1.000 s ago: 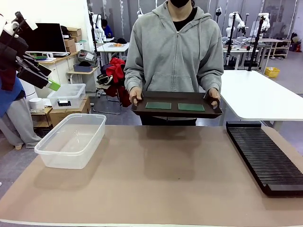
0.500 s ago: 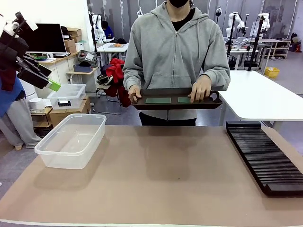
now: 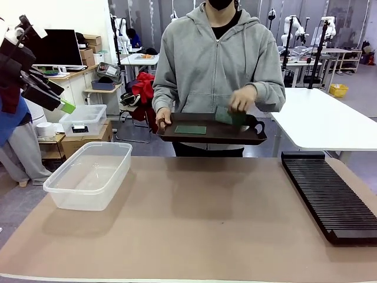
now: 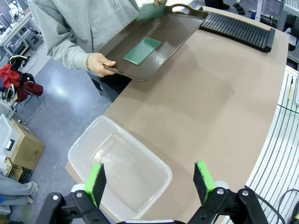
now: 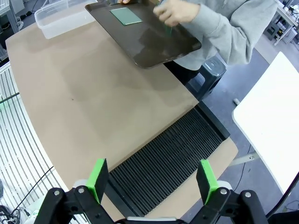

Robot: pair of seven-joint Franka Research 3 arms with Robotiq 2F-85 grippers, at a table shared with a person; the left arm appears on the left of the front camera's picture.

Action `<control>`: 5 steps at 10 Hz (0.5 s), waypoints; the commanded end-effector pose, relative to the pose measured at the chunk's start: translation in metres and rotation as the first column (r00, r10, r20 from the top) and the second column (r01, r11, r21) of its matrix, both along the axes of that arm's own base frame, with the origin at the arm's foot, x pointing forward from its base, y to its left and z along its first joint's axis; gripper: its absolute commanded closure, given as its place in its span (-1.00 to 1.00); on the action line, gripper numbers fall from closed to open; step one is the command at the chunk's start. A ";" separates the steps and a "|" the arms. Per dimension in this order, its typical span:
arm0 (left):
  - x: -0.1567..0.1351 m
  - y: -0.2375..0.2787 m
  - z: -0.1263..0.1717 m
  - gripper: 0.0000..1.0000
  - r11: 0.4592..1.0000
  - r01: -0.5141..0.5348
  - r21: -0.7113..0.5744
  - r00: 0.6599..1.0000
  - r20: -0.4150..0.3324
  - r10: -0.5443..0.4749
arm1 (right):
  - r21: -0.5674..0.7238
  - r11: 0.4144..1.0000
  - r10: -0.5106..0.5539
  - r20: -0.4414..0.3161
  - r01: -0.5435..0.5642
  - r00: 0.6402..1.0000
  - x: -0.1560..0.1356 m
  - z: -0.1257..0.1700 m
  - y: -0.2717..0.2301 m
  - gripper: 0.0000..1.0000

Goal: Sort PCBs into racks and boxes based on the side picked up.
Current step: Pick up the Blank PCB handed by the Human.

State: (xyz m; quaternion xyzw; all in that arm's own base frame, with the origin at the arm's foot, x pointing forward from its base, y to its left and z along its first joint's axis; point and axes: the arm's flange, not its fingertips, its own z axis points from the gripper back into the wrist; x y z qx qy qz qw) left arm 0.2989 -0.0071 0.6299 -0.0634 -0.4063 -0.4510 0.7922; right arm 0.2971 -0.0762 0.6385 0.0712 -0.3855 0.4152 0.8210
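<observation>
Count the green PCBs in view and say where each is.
2. One PCB lies flat on the dark tray that the person holds; the second PCB is in the person's hand, raised above the tray's other end. None seems hidden.

The person's hand (image 3: 241, 99) nearer the rack (image 3: 330, 194) has left the tray's handle, moved onto the tray (image 3: 177, 137) and now lifts one PCB (image 3: 225, 115) off it, tilted on edge. The tray, now gripped by the other hand (image 3: 164, 116) alone, has shifted slightly toward the box (image 3: 88, 174), carrying the second PCB (image 3: 190, 130) along.
</observation>
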 end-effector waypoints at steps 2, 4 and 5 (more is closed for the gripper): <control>0.000 0.000 -0.001 -1.00 1.000 0.005 0.003 1.000 -0.009 -0.005 | -0.003 1.000 0.004 -0.001 -0.004 1.000 -0.001 0.001 0.001 -1.00; 0.000 0.000 -0.001 -1.00 1.000 0.005 0.003 1.000 -0.009 -0.005 | -0.003 1.000 0.004 -0.001 -0.004 1.000 -0.001 0.001 0.001 -1.00; 0.000 0.000 -0.001 -1.00 1.000 0.005 0.003 1.000 -0.009 -0.005 | -0.003 1.000 0.004 -0.001 -0.004 1.000 -0.001 0.001 0.001 -1.00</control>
